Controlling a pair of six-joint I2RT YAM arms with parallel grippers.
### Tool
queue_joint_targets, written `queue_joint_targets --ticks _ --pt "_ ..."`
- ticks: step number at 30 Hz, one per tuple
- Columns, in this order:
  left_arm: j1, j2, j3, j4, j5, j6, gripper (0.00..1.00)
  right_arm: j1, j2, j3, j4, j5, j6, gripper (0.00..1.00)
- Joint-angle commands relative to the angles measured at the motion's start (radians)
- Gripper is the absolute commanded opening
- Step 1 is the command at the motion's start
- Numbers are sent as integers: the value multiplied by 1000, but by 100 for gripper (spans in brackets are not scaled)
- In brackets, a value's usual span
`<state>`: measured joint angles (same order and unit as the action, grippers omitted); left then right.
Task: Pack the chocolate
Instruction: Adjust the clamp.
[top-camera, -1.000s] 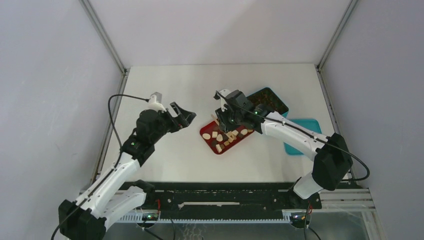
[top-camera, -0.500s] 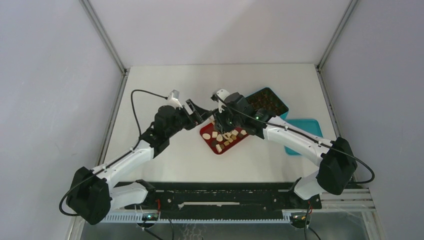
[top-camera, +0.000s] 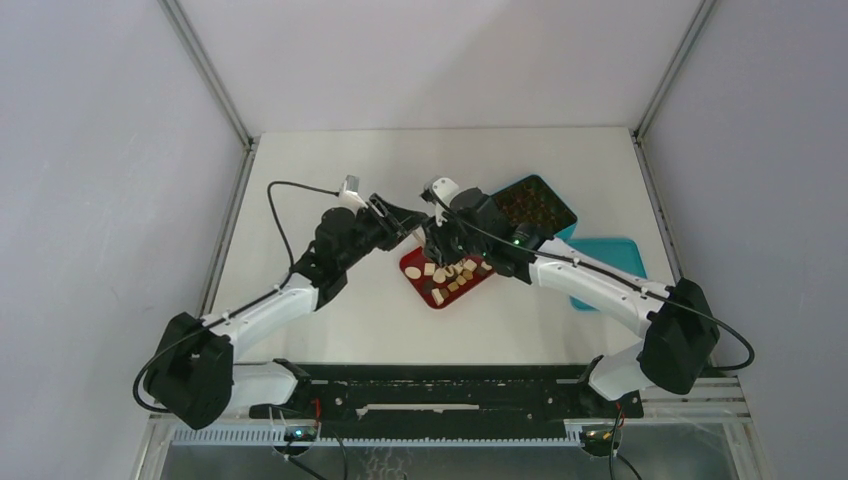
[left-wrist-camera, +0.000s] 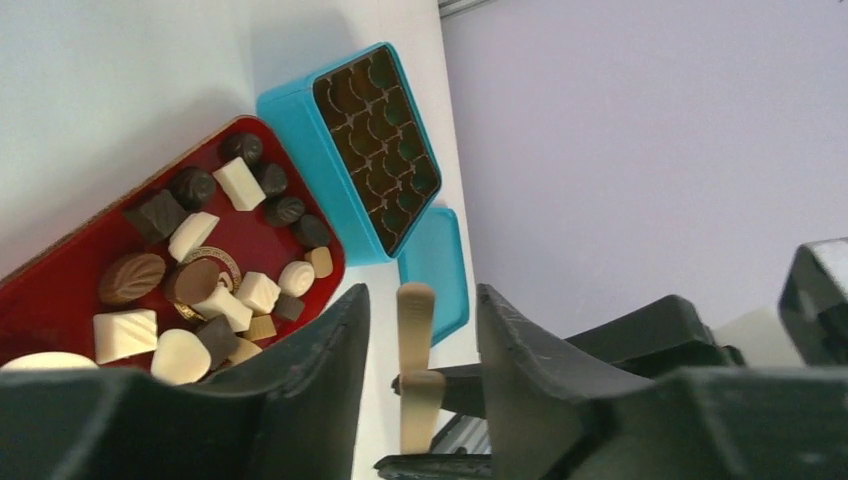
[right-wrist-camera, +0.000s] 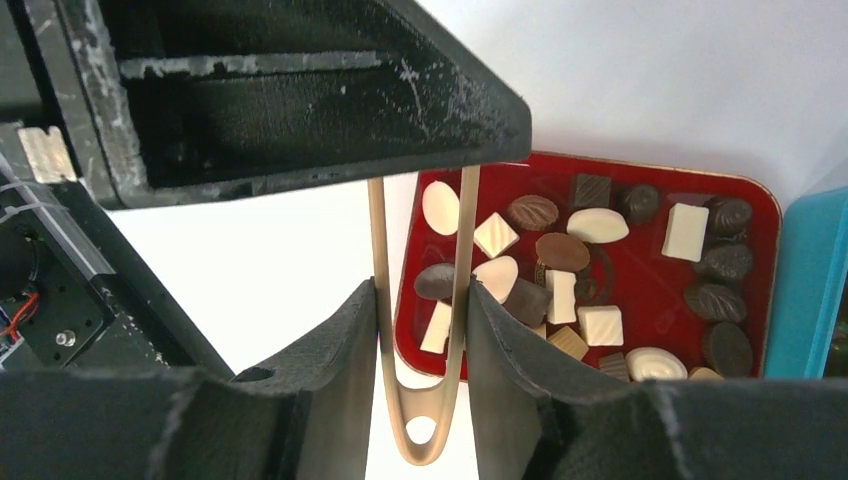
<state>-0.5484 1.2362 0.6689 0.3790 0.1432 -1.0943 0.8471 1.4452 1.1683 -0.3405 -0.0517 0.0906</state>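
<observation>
The chocolate (top-camera: 447, 275) is a heap of small dark, tan and white pieces on a red tray (top-camera: 413, 264), seen too in the left wrist view (left-wrist-camera: 215, 285) and the right wrist view (right-wrist-camera: 590, 255). My right gripper (right-wrist-camera: 420, 290) is shut on the wooden tongs (right-wrist-camera: 463, 250) near their bend and hovers over the tray's left end (top-camera: 445, 240). My left gripper (left-wrist-camera: 418, 295) stands open around the tongs' tip (left-wrist-camera: 415, 330), with a gap on each side. In the top view it (top-camera: 405, 222) meets the right gripper above the tray.
A teal box (top-camera: 535, 205) with a dark grid insert sits behind and right of the tray, and its teal lid (top-camera: 600, 270) lies to the right. Both also appear in the left wrist view, box (left-wrist-camera: 300, 120) and lid (left-wrist-camera: 440, 260).
My left arm has swung right from the table's left side to the right gripper, and its jaws have narrowed around the tongs' tip. The right gripper shifted slightly left, still holding the tongs.
</observation>
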Motion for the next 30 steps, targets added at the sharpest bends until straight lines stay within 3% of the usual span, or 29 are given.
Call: queue_joint_targets --ticks 1,7,10,23,30 --pt "-7 27 -14 141 18 -105 42 12 -55 -22 93 20 -11 42" --pt "-7 59 -66 249 19 -232 10 13 -92 -81 171 37 -14 43" --pt "-7 65 -95 294 14 -306 1 11 -119 -115 225 45 -7 44" --pt "-7 37 -176 412 -38 -538 0 -7 -291 -340 520 25 -6 58" --pt "-7 42 -166 416 -19 -578 0 -23 -283 -352 537 -22 -15 59"
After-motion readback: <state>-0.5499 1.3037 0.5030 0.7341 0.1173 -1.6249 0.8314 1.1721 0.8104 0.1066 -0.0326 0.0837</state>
